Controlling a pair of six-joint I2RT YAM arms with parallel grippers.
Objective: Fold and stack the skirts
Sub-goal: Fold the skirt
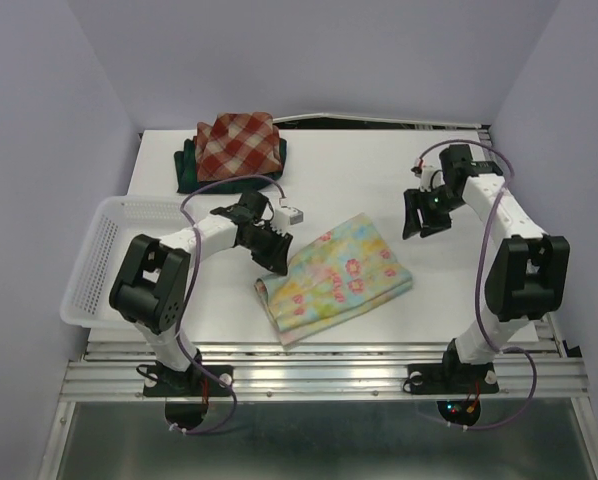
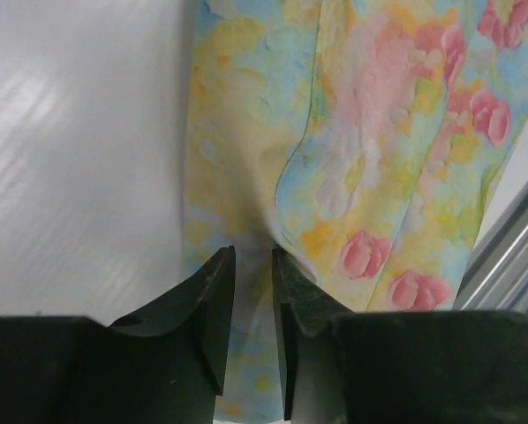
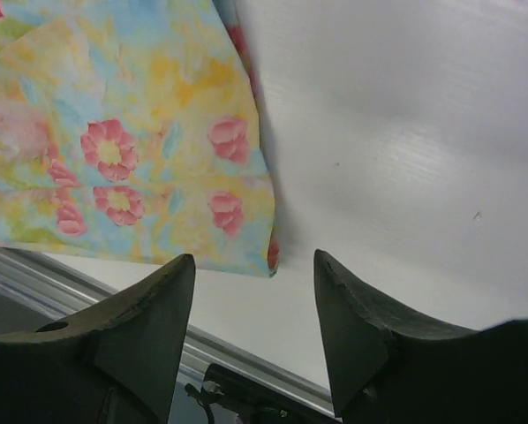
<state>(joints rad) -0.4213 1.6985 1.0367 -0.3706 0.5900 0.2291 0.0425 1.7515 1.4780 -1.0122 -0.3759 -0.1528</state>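
Soft, light and quick to unfold, the folded floral skirt (image 1: pixel 334 275) lies mid-table, best pinched at its doubled edge beneath the left gripper (image 2: pixel 251 256), fingers narrowly parted and seemingly off the cloth; the right gripper (image 3: pixel 253 258) hangs wide, empty.

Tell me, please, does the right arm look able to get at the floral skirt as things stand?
Probably yes. The right hand hangs open just right of the floral skirt, with only bare table between them. The left hand is at the skirt's opposite edge, seemingly out of the way.
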